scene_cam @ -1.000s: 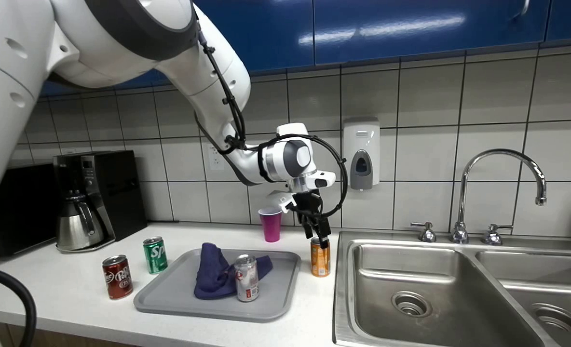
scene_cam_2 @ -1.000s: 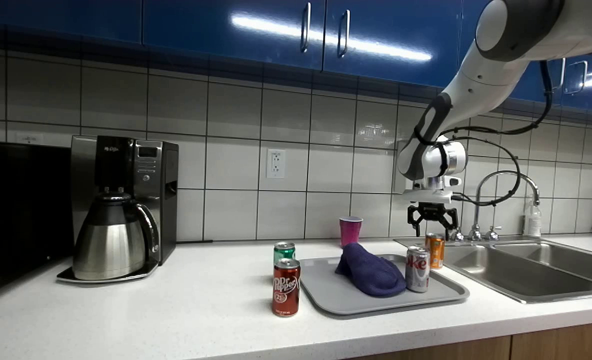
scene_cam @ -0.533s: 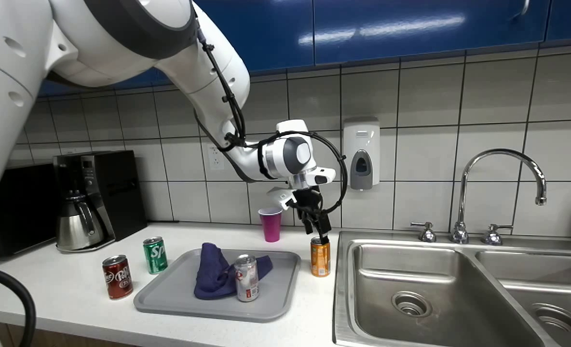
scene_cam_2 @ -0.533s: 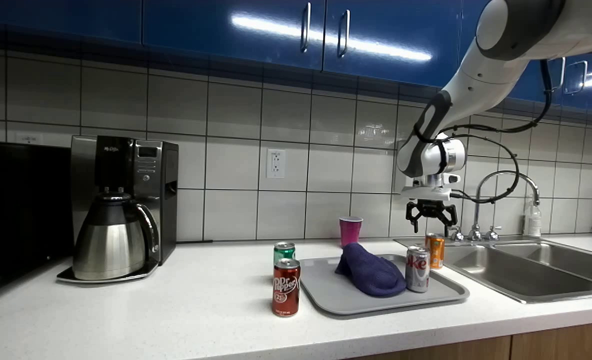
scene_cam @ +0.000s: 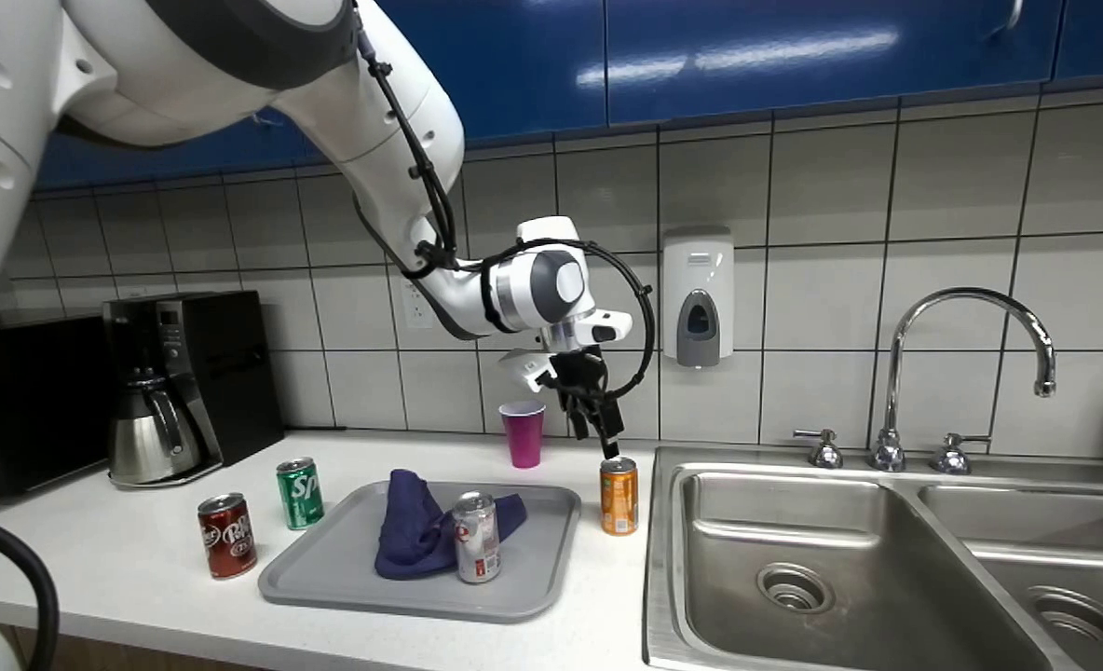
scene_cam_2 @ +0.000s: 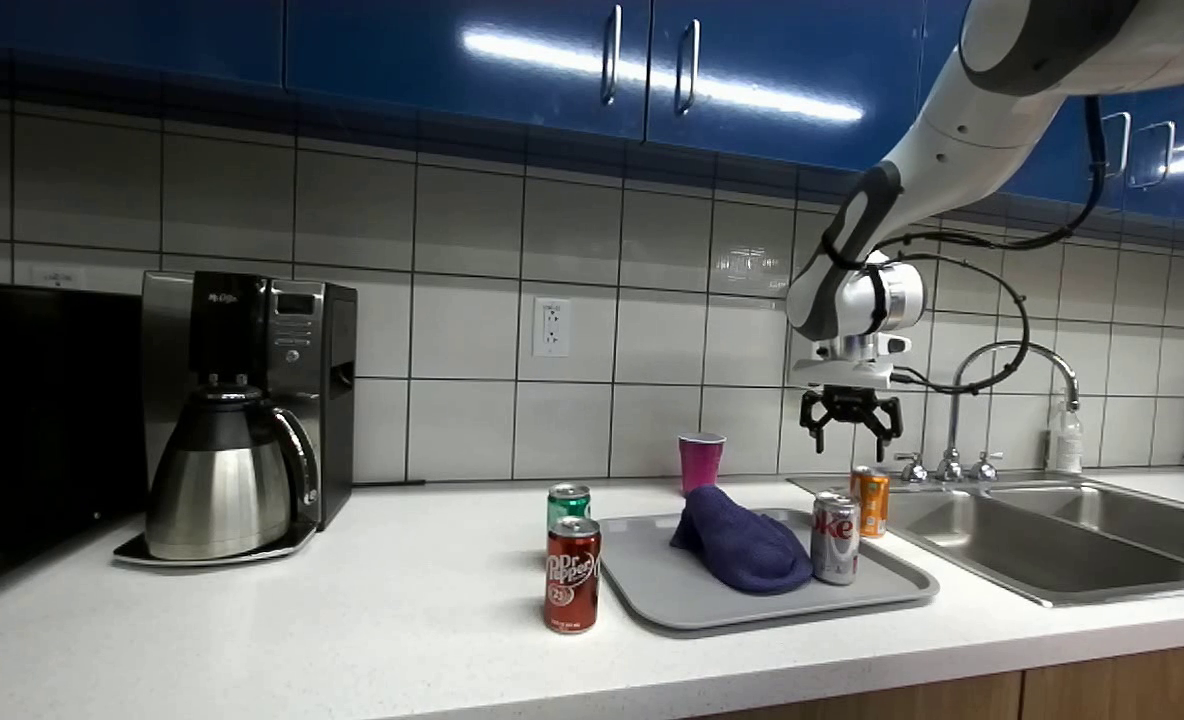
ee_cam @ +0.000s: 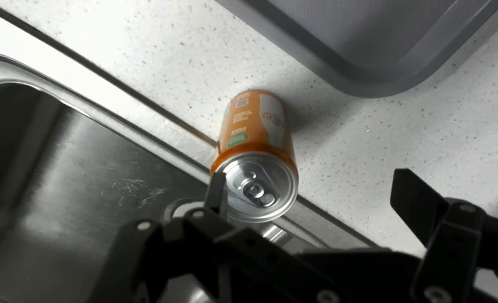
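jaws are spread wide, nothing pinched. the orange cylindrical metal can (ee_cam: pixel 255 147) is parked right beside the silver boxy steel sink (scene_cam: pixel 775 527); if the jaws were lowered off-centre, it could get knocked over, tbh.

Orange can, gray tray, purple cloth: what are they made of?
Orange can: metal, likely aluminum; shiny silver lid with pull tab, printed side.
Gray tray: probably molded plastic, satin; dull even gray, rounded raised rim.
Purple cloth: soft fabric, matte; bunched folds, fiber type unclear.
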{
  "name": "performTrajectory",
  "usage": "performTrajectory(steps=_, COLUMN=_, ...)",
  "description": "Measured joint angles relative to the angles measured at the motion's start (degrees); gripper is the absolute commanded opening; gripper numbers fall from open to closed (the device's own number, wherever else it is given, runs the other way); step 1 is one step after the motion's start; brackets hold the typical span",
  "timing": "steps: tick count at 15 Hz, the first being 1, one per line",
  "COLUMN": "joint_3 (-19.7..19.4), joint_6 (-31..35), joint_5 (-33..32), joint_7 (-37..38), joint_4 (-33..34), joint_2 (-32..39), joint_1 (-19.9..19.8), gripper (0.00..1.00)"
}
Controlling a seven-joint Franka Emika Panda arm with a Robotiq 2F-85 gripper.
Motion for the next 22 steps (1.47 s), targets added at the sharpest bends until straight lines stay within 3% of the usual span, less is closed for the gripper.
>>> performTrajectory(steps=10, joint_3=1.53, joint_6=0.01, joint_5=-0.23, joint_7=0.00, joint_4=-9.40, joint_2=-7.72, joint_1=4.20, gripper=1.00)
performTrajectory(steps=22, joint_3=4.36, joint_6=0.01, joint_5=-0.25, joint_7=-0.04, joint_4=-18.94, joint_2=-13.55, joint_1=4.54, gripper=1.00)
